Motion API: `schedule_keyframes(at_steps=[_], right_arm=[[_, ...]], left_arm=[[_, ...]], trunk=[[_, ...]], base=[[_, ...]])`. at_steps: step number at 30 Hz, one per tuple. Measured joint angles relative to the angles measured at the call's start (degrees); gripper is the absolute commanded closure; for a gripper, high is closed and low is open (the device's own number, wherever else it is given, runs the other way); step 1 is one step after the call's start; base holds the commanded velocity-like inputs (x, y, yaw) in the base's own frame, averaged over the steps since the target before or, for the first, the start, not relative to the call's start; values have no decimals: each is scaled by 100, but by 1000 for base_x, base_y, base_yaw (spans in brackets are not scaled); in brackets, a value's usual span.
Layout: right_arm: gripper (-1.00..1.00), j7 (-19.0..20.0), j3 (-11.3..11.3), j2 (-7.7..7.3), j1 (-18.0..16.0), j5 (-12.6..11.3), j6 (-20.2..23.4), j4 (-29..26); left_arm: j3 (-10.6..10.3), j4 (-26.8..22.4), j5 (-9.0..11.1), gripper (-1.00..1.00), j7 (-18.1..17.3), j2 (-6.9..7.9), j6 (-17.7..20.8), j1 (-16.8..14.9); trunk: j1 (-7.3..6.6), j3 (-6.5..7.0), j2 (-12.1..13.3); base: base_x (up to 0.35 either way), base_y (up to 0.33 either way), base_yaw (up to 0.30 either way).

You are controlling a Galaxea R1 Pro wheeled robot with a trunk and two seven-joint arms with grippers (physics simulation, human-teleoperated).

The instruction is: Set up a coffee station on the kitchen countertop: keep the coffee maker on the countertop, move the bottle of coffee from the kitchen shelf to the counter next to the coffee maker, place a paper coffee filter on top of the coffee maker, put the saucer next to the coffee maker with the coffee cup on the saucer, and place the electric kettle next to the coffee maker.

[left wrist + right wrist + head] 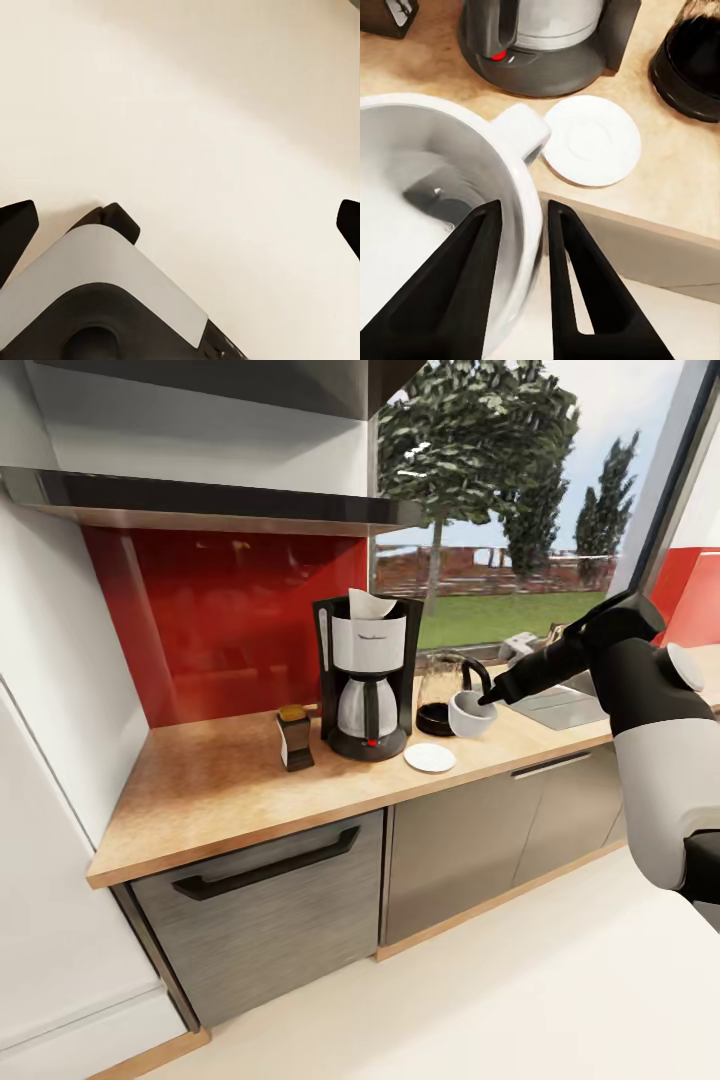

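Cup (pixel 442 195) is hanging empty, your right gripper (pixel 521 225) pinching its rim between nearly closed jaws, saucer (pixel 592 140) lying bare at the coffee maker's (pixel 366 675) five o'clock; left jaws spread wide, empty.

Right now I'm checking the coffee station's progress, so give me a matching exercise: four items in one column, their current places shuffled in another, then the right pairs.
Things:
1. paper coffee filter
2. coffee cup
3. saucer
4. bottle of coffee

Places:
A. bare on the countertop, in front of the coffee maker
B. on top of the coffee maker
C. gripped at its rim by the right gripper, above the counter
D. standing on the counter beside the coffee maker, away from the electric kettle

Pairs: 1-B, 2-C, 3-A, 4-D
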Motion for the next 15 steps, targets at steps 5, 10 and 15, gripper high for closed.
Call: schedule_keyframes(at_steps=[5,10,15], right_arm=[[100,0,26,8,0,-428,0,202],[100,0,31,9,0,-442,-3,446],[100,1,35,61,0,-447,-7,531]], left_arm=[[-4,0,0,-100,0,0,-5,0],[-3,0,0,-100,0,0,-5,0],[-6,0,2,-100,0,0,-5,0]], trunk=[[0,0,0],[0,0,0],[0,0,0]], base=[[0,0,0],[0,0,0],[0,0,0]])
